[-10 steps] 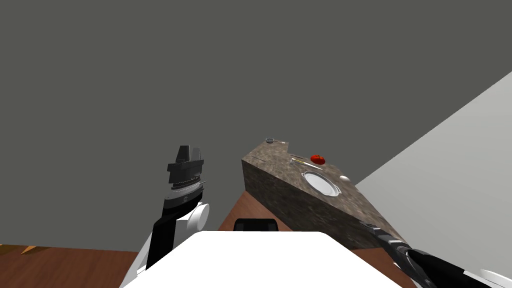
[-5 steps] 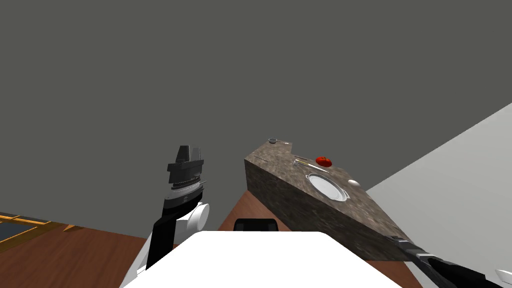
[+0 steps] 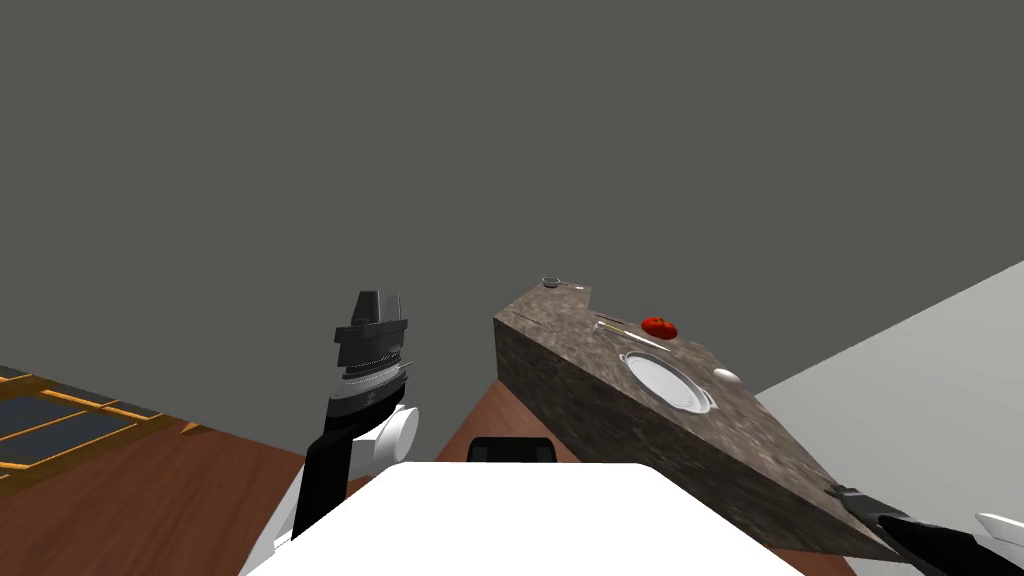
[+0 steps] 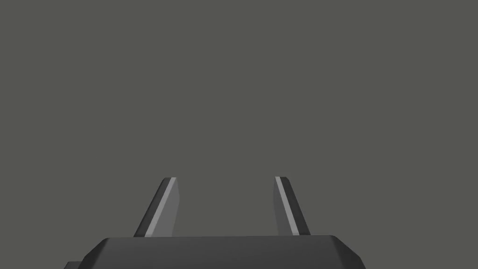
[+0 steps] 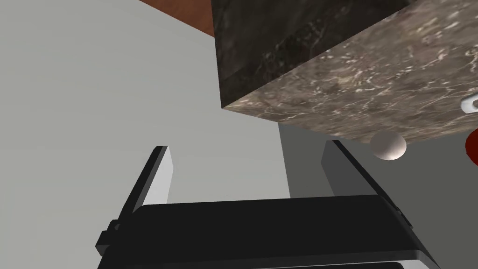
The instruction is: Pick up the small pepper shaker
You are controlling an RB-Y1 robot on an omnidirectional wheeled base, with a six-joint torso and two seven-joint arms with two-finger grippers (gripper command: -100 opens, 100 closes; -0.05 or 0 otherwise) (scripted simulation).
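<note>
Grey wall [image 3: 500, 120] behind marble-look counter [image 3: 570, 390]. On top: white plate [image 3: 668, 381], red tomato [image 3: 659, 326], and just past plate a small whitish blob, probably pepper shaker [image 3: 727, 376], near wall-side edge. Off counter's corner: right gripper [image 5: 247, 150], fingers apart, empty, shaker off to its side. Raised left gripper [image 4: 225, 180], fingers apart too.

- Your left hand [image 4: 225, 178] is held up, its fingers apart.
- Your right hand [image 5: 247, 148] is low at your right, fingers also apart.
</note>
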